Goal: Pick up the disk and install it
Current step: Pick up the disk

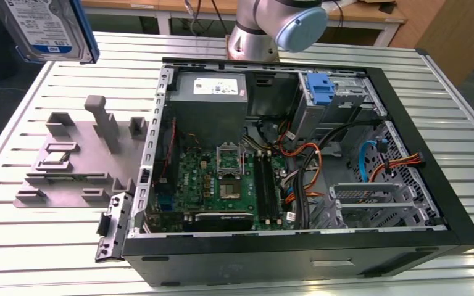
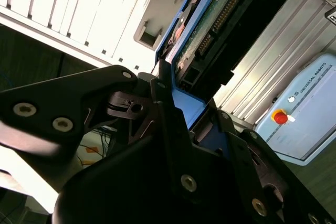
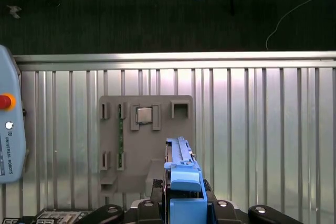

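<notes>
Pick-up done, I'd say — gripper [image 2: 178, 113] clamped on the disk [image 1: 44, 28], well apart from the drive bay [image 1: 348, 92] it must line up with.

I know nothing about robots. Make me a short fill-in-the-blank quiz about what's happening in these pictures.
The gripper holds the disk by its ___ plastic carrier.
In the exterior view, the disk hangs ___ the computer case, not in it.
The grey fixture lies on the exterior view's ___ of the case.
Missing words: blue; outside; left.
</notes>
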Controlling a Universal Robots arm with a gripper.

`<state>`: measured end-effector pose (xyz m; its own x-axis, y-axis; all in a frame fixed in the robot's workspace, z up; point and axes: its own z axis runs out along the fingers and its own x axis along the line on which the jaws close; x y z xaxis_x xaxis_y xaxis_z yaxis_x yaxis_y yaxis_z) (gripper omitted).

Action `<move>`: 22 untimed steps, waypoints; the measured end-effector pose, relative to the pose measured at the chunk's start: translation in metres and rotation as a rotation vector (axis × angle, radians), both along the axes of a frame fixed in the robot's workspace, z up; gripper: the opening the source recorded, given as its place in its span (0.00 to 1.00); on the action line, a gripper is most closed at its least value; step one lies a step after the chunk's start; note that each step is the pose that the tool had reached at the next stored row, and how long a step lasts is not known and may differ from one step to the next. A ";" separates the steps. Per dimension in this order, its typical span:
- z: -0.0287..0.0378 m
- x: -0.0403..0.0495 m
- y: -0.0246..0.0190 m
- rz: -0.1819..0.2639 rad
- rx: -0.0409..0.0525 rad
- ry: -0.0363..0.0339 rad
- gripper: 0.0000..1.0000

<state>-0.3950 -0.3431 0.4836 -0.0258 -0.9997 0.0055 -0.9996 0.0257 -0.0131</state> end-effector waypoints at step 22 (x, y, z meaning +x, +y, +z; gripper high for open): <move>0.0000 0.0187 0.0000 0.000 0.0000 0.0001 0.36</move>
<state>-0.3763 -0.3431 0.4836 -0.0259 -0.9997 0.0055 -0.9996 0.0258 -0.0131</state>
